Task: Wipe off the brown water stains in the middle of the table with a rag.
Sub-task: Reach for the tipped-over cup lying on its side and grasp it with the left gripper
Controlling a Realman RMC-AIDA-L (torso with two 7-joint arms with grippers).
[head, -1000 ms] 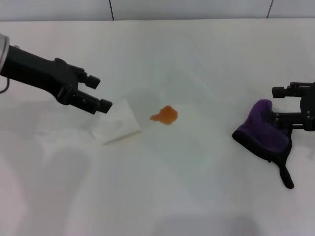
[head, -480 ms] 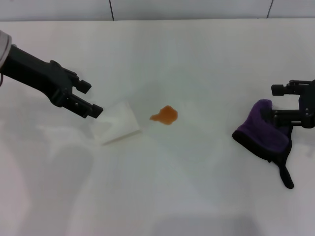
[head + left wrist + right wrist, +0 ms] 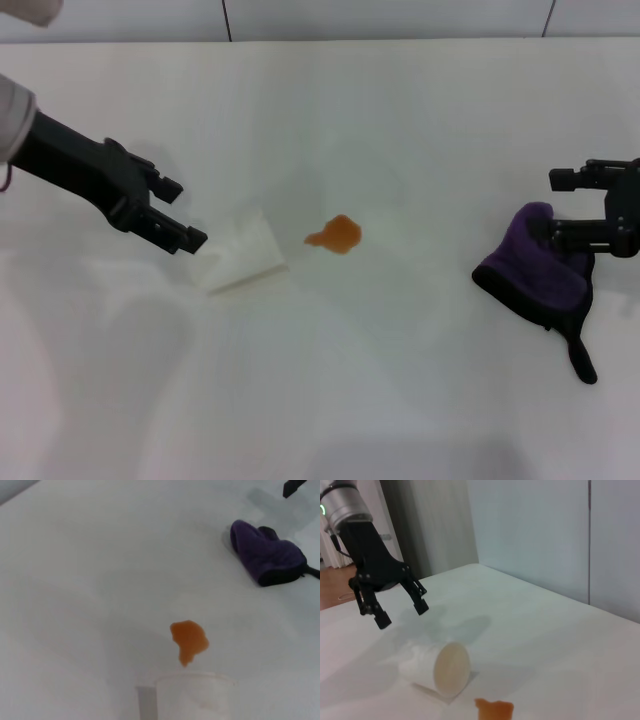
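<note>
Since the earlier frames the left gripper (image 3: 178, 214) has pulled back from the cup (image 3: 240, 252), toward the robot's left side, and it now hangs just off the cup's closed end with its two fingers spread apart and nothing between them. In the right wrist view the same gripper (image 3: 399, 606) is seen above the table (image 3: 400, 120), clear of the cup (image 3: 440, 669), which lies on its side with the open mouth turned toward the stains. The left arm reaches in at a slant from the table's left edge, fingers pointing down toward the cup.

The brown water stains (image 3: 336, 235) lie just beyond the cup, on the side away from the left gripper, well apart from its fingers.

The right gripper (image 3: 583, 207) has hardly changed place; it sits at the far right, fingers open and pointing toward the middle, one above the rag (image 3: 535, 265) and the lower one hanging clear above it. The rag rests on the table, its black tail lying toward the robot.
</note>
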